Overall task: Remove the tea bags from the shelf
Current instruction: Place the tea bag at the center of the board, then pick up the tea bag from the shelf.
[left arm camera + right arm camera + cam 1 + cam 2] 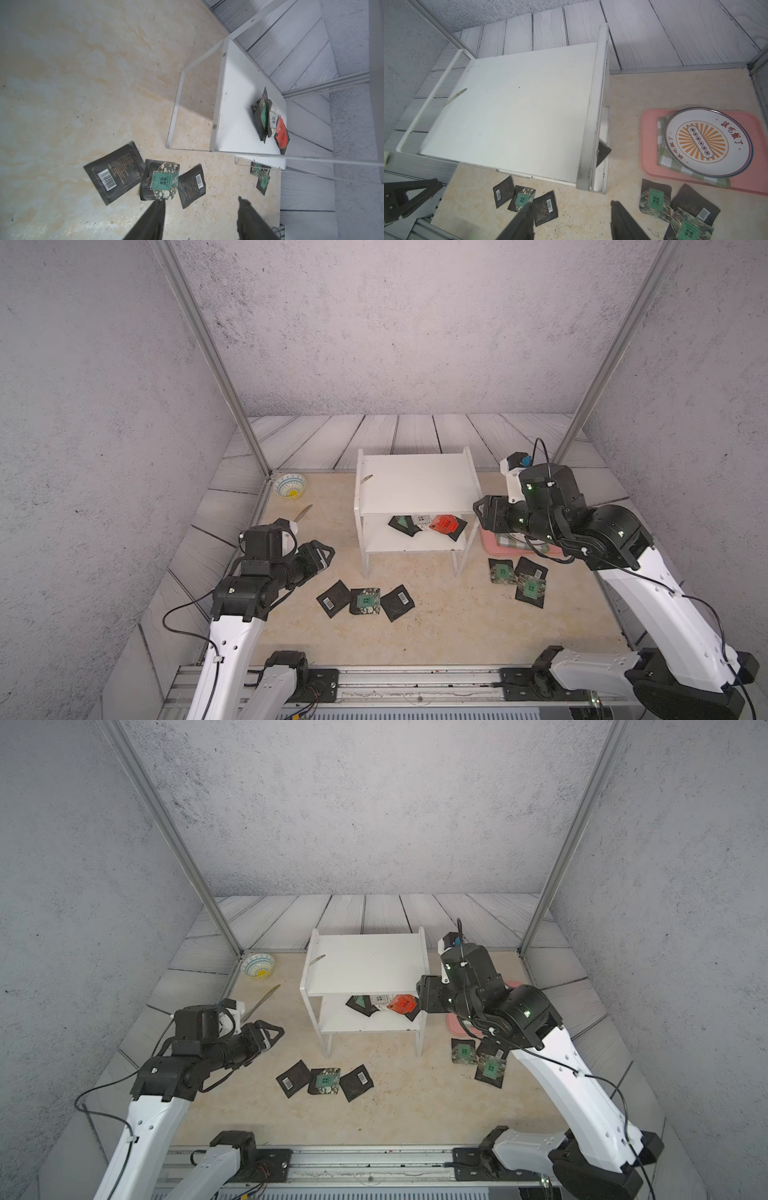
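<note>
On the beige marbled desk [436, 635], set mid-way back: small white two-tier shelf [415, 485]. Right of it, pink plastic tray [648, 145] bearing green checked cloth [663, 154] under a round plate [708, 143] lettered 该吃饭了 in red. On the lower board, overlapping black square tea bags [401, 523] plus one red-orange sachet [444, 523]. Six more on the desk: front row [365, 600], right cluster [519, 578]; barcodes, GREEN TEA labels. Left claw [200, 200] and right claw [571, 203] both parted, empty, the right just outside the shelf's side panel.
</note>
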Robot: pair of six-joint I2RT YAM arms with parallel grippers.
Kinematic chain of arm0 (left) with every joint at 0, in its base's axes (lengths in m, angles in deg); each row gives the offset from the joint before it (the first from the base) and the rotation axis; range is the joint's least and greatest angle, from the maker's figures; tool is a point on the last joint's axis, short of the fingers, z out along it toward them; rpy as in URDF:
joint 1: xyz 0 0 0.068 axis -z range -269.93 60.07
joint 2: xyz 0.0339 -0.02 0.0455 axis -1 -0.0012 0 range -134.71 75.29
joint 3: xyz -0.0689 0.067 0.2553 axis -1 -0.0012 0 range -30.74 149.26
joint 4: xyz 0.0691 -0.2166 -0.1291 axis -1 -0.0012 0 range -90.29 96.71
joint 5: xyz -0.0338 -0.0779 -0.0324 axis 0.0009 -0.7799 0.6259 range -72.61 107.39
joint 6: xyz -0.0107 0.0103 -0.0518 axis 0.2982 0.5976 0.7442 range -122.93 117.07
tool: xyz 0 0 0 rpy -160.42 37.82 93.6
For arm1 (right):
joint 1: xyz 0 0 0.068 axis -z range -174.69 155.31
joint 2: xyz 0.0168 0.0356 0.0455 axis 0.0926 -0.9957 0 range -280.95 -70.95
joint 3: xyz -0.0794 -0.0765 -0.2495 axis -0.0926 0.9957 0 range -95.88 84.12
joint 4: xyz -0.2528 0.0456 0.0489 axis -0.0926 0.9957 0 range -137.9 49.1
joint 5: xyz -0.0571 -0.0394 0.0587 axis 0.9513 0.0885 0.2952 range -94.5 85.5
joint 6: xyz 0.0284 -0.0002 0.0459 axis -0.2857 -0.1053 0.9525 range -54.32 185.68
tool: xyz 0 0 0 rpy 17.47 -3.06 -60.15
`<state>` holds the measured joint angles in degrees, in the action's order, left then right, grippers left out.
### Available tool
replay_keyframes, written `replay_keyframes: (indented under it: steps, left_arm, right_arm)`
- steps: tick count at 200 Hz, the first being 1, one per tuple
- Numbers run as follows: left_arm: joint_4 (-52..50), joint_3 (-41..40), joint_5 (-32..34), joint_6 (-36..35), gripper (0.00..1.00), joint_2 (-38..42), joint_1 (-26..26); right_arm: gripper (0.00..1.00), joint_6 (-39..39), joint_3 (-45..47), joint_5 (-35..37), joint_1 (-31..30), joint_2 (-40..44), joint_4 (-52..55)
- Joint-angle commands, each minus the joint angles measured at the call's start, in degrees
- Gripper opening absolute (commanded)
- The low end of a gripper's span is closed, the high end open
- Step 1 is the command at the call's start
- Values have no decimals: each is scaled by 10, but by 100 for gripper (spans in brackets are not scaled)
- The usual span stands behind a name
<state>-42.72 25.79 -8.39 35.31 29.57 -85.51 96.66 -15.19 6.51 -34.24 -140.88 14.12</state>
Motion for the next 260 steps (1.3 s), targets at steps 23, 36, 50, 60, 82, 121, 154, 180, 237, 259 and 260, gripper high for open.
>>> replay_keyframes:
  steps: [23, 36, 50, 60, 82, 121, 154, 180, 237, 259, 260]
  left_arm:
    - [-15, 59, -22, -18, 59, -10, 12]
    - [-15, 78, -24, -18, 55, -16, 16]
    - [-14, 100, -24, -15, 54, -22, 19]
    - [-12, 116, -25, -14, 54, -27, 21]
    - [-4, 153, -33, -6, 56, -42, 27]
    - [11, 209, -37, 3, 59, -71, 45]
    - [15, 247, -36, 5, 61, -94, 61]
    - [21, 265, -27, 5, 62, -107, 71]
    - [52, 256, -15, 4, 64, -133, 83]
    - [61, 251, -15, 5, 64, -139, 88]
    - [61, 251, -16, 5, 64, -140, 88]
  right_arm:
    - [61, -2, -15, -4, 8, 25, 15]
    - [61, -2, -16, -6, 11, 28, 16]
    - [62, -2, -15, -9, 15, 33, 16]
    - [62, -1, -16, -11, 19, 35, 19]
    - [62, 0, -20, -18, 32, 35, 26]
    - [73, 6, -21, -66, 92, 45, 20]
    - [76, 19, 12, -167, 195, 45, -7]
    - [76, 42, 72, -248, 271, 48, -60]
    - [76, 108, 231, -369, 342, 29, -216]
    - [75, 113, 261, -377, 344, 13, -250]
    - [75, 113, 262, -378, 345, 12, -251]
